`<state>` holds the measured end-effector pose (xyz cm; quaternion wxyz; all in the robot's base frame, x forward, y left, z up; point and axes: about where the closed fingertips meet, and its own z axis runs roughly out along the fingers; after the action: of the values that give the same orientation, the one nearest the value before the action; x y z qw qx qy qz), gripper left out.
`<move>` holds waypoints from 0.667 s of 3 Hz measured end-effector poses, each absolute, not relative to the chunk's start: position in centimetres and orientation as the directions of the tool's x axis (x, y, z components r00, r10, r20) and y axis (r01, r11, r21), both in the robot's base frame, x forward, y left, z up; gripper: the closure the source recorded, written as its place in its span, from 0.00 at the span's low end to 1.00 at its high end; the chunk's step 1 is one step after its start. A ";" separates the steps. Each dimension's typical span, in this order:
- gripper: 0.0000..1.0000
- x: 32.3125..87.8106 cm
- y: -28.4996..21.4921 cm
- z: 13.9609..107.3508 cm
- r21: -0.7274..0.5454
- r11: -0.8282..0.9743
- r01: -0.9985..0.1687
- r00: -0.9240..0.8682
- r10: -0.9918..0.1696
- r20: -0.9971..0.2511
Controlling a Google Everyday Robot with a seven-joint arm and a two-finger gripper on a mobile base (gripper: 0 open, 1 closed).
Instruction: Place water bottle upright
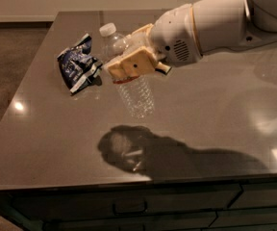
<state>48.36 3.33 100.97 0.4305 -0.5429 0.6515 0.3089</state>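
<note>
Claw (130, 64) holds bottle (137, 97) beside snack bag (76, 67)

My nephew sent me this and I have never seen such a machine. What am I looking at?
The big white shape is a robot's arm, seen by one camera looking down across a grey table. At its tip is the gripper, two tan fingers like a clamp. They are shut on a clear ribbed plastic water bottle with a white cap, held tilted above the table, cap end higher. Beside it lies a crumpled blue-and-white foil snack bag. The dark patch in front is the arm's shadow.
</note>
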 end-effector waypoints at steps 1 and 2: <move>1.00 47.5 3.3 100.7 -0.130 0.161 -0.978 0.062 -0.374 -0.925; 1.00 46.9 2.8 100.1 -0.172 0.134 -0.976 0.128 -0.289 -0.949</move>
<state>46.89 2.83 100.05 0.4990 -0.5611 0.5637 0.3441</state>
